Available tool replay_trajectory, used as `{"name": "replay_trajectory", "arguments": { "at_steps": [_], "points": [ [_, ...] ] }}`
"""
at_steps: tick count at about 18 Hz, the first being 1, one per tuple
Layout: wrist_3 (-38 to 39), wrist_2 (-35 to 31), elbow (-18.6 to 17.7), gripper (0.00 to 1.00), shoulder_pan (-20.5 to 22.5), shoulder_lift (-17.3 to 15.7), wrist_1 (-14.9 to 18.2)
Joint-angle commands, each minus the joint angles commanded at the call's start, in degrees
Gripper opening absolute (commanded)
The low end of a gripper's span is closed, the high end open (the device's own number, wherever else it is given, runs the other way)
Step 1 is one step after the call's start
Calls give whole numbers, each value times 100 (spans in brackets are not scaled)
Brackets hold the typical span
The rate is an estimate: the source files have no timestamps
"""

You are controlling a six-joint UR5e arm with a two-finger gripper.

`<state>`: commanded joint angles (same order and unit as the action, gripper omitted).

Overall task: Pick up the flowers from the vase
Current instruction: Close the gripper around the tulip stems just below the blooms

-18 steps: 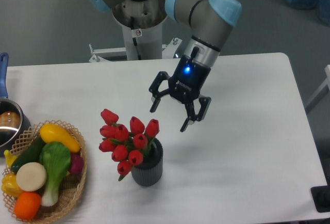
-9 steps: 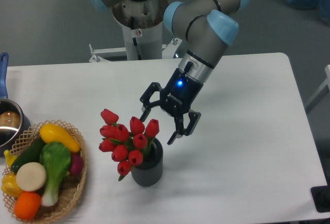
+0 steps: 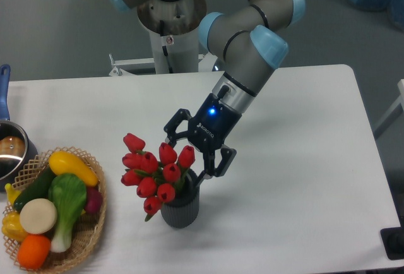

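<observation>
A single fixed camera watches me from high in front of my table (image 3: pixel 303 97), angled down toward my base at the frame's top (no second view to compare); it sits near enough that table edges run off left and bottom

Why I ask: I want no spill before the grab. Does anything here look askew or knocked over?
Only the flowers: the bunch leans left, hanging over the vase rim instead of standing upright. The vase itself stands upright. The open gripper is at the bunch's upper right.
</observation>
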<state>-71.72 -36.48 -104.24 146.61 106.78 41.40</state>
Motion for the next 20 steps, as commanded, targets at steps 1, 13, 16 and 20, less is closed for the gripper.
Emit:
{"name": "replay_trajectory", "arguments": {
  "at_steps": [1,13,16,20],
  "points": [
    [-17,53,0,100,-9,26,0],
    [-35,123,62,57,-18,71,0],
    [-35,123,62,34,-18,71,0],
    [-35,141,62,34,26,44,0]
  ]
}}
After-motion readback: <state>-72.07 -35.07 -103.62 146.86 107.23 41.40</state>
